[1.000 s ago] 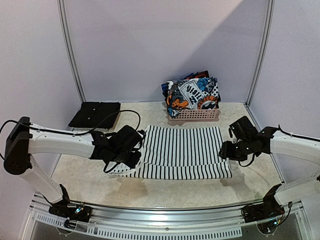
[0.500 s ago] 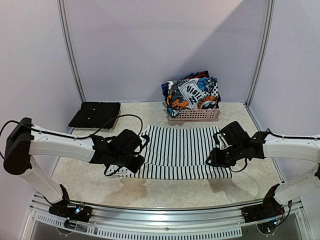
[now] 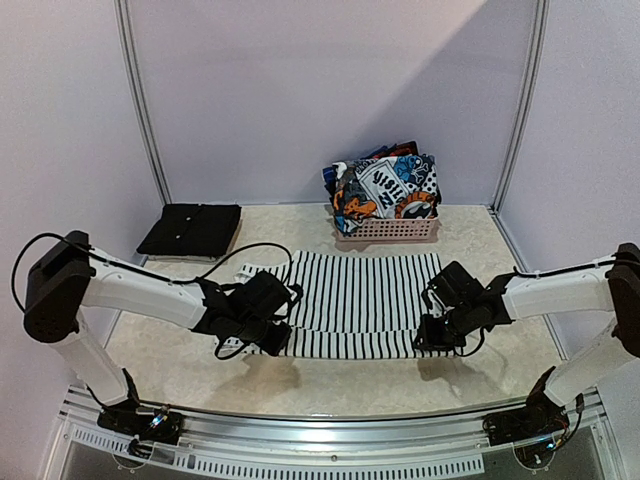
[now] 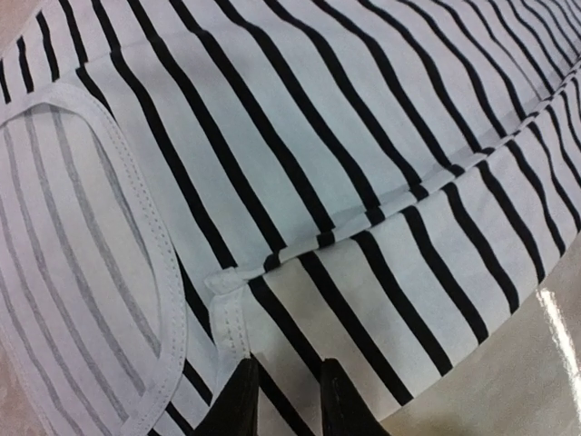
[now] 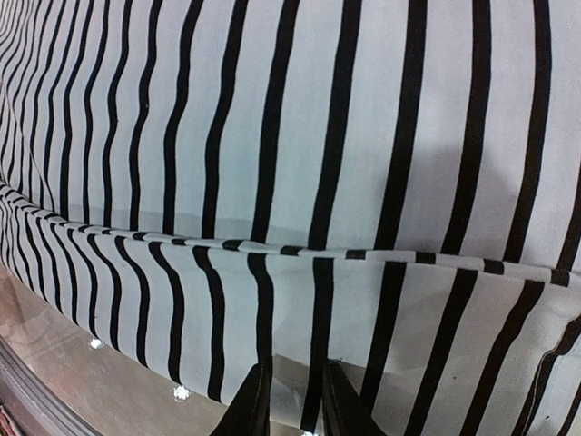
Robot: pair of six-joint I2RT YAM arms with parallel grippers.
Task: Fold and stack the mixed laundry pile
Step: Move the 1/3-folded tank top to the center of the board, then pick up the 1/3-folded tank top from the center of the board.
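**Though nearly closed over the striped garment (image 3: 360, 290), not confirmed as gripping**

Noted left arm (image 3: 130, 290) stretched long and low from the left side toward table centre, forearm close to level, wrist tipped down. Noted right arm (image 3: 555, 288) mirroring it from the right side, equally low. Located left gripper (image 3: 272, 338) at the garment's near-left corner and right gripper (image 3: 430, 335) at its near-right corner, both down on the near edge.

Found striped garment lying flat in the middle of the table (image 3: 180, 365): white with thin black stripes, near portion doubled over along a left-to-right crease.

Left wrist view: found left gripper (image 4: 289, 400) with tips set on the striped garment (image 4: 300, 163), just beside a stitched hem corner (image 4: 227, 300). Fingers close together, with only a narrow strip of cloth showing between.

Right wrist view: found right gripper (image 5: 290, 400) with tips at the near edge of the striped garment (image 5: 300, 136), where cloth meets tabletop. Same narrow gap.

Could not tell for either gripper whether the cloth is actually clamped.

Logged rest of laundry: graphic-print garments (image 3: 385, 190) heaped in a pink basket (image 3: 385, 230) just behind the striped garment's far edge. Also a folded black garment (image 3: 190, 228) at back left, well apart.
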